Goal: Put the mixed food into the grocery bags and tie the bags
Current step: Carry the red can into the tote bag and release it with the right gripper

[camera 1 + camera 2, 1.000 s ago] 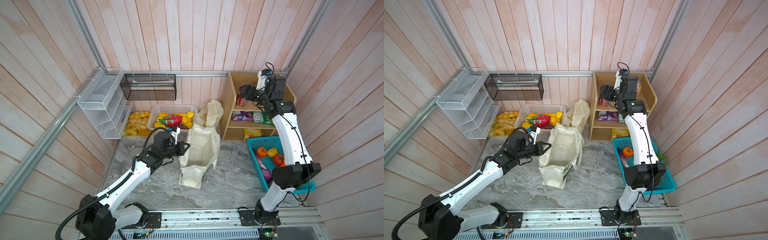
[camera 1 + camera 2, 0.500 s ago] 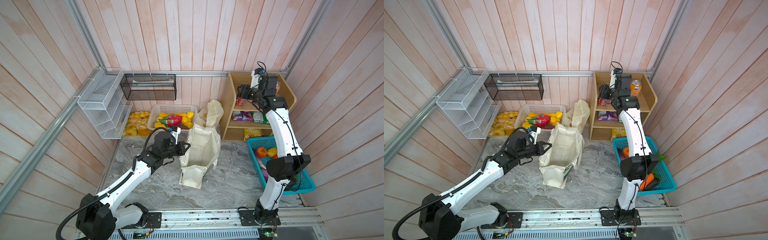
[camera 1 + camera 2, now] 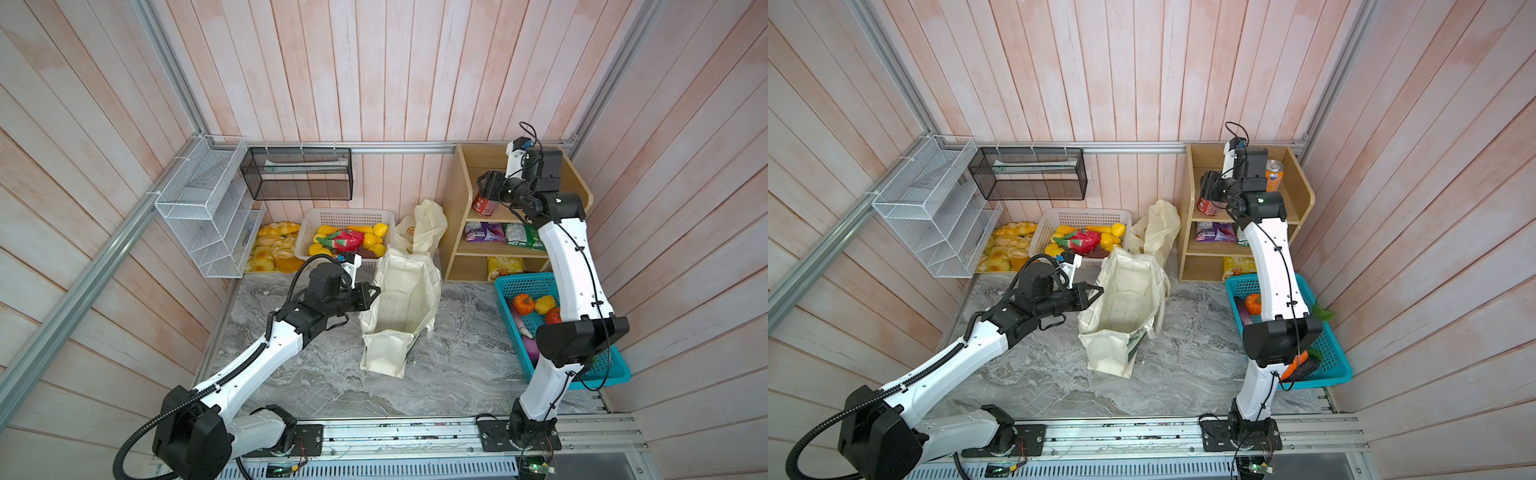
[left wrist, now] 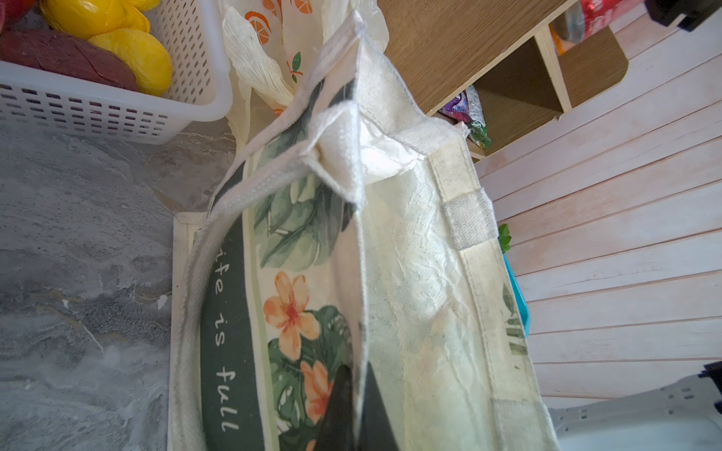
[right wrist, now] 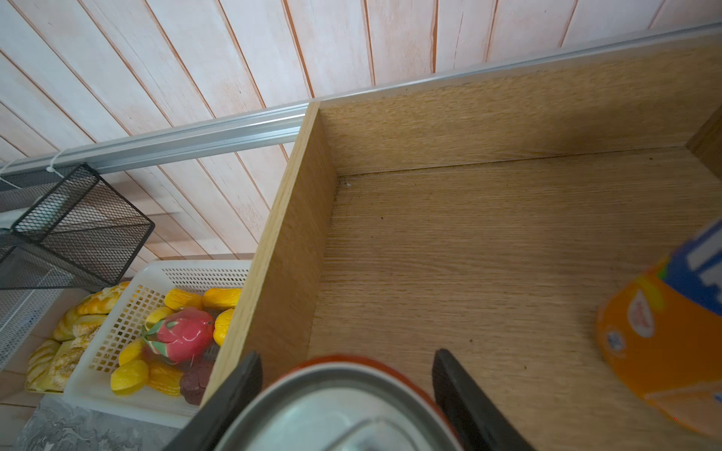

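A red soda can (image 3: 482, 205) (image 3: 1207, 204) stands at the left front of the wooden shelf's top level. My right gripper (image 3: 488, 189) (image 5: 347, 355) is shut on the red can (image 5: 340, 402), one finger on each side. The cream cloth tote (image 3: 399, 307) (image 3: 1125, 299) stands open on the marble floor. My left gripper (image 3: 374, 291) (image 4: 353, 375) is shut on the tote's (image 4: 410, 273) near rim. The plastic bag printed with oranges (image 3: 424, 224) (image 4: 265, 47) slumps behind the tote. A purple snack packet (image 3: 484, 232) lies on the middle shelf. A carrot (image 3: 1296, 363) lies in the teal basket.
An orange soda can (image 3: 1274, 174) (image 5: 664, 343) stands beside the red one. The teal basket (image 3: 602, 370) of toy vegetables sits under my right arm. A white basket (image 3: 347, 216) of fruit, bread rolls (image 3: 270, 249) and wire racks (image 3: 208, 208) line the back left.
My right gripper's jaws have closed in onto the red can and that arm's elbow has swung left. My left arm and the tote have not moved.
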